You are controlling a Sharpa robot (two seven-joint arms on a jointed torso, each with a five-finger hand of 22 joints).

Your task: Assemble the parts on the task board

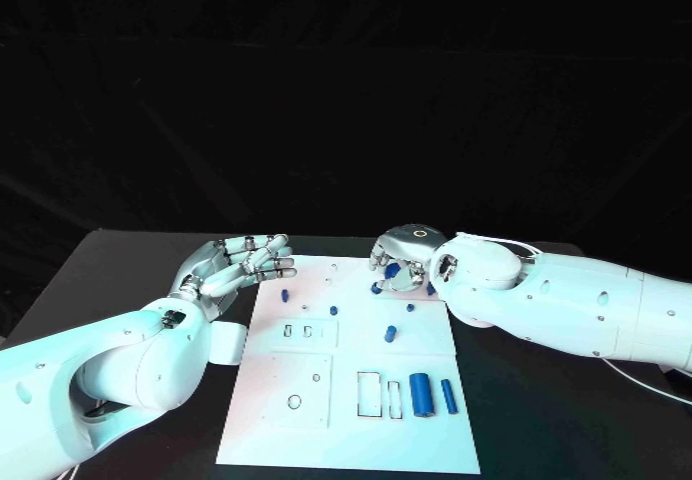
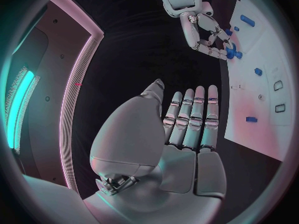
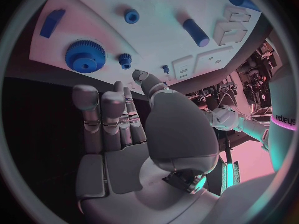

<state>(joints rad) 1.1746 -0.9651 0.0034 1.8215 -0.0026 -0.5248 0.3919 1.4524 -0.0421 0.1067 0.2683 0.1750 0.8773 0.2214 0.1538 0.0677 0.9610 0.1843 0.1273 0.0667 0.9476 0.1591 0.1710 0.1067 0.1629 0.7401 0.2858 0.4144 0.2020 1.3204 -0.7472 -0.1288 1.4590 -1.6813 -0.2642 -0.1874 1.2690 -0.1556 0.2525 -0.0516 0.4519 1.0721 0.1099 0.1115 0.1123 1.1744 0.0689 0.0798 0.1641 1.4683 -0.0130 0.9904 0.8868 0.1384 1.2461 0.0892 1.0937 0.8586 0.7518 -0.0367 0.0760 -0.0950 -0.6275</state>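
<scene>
Task board (image 1: 351, 400) at table centre, parts mostly loose: large cylinder (image 1: 421, 394) and thin rod (image 1: 449, 396) at 5 o'clock, gear (image 3: 85, 56) at 12. Right hand (image 1: 404, 262) fingers near gear; no grip. Left hand (image 1: 238, 268) spread, empty. Assembly barely begun.

White task board (image 1: 310, 400) flat mid-table; blue parts (image 1: 421, 394) scattered on it.

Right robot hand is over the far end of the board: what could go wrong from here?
The right robot hand hangs close above small blue parts at the task board's far end; its fingers could knock one off the edge. From the head view the hand hides the big blue gear, so aim with the wrist view.
</scene>
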